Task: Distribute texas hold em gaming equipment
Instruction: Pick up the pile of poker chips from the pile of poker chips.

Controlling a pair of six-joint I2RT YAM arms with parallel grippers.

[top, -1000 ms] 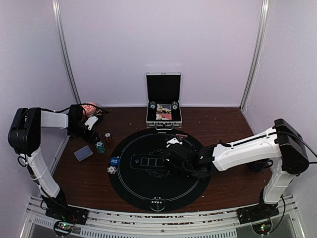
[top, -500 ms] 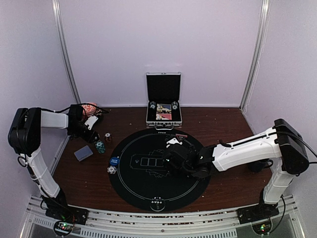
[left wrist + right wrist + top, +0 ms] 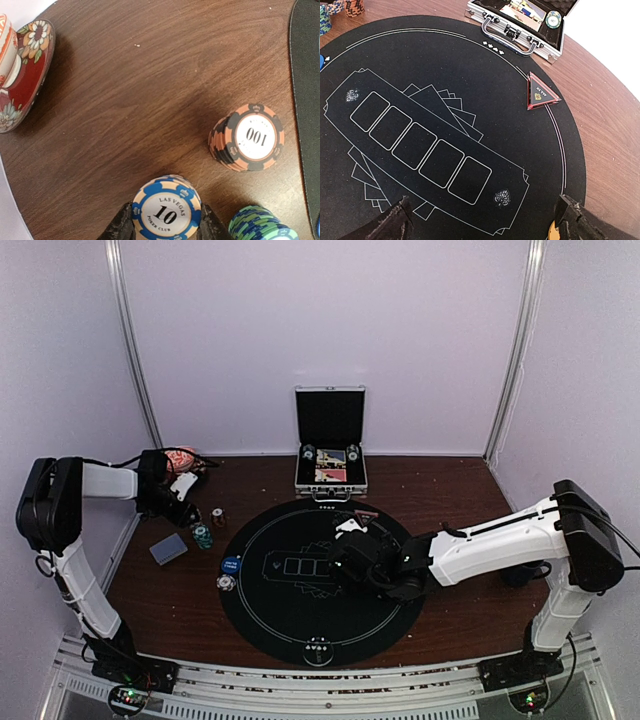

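Grip: left tool closed on blue "10" chip stack, fingers on opposite rims, at the counter's left side. Stack is round, axis vertical, face up, so there's no long axis to align. Orange "100" stack sits ahead-right, mat beyond. Right tool wide open, empty, over the mat.

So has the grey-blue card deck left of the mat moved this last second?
No. The grey-blue card deck keeps its spot and angle beside the round black mat.
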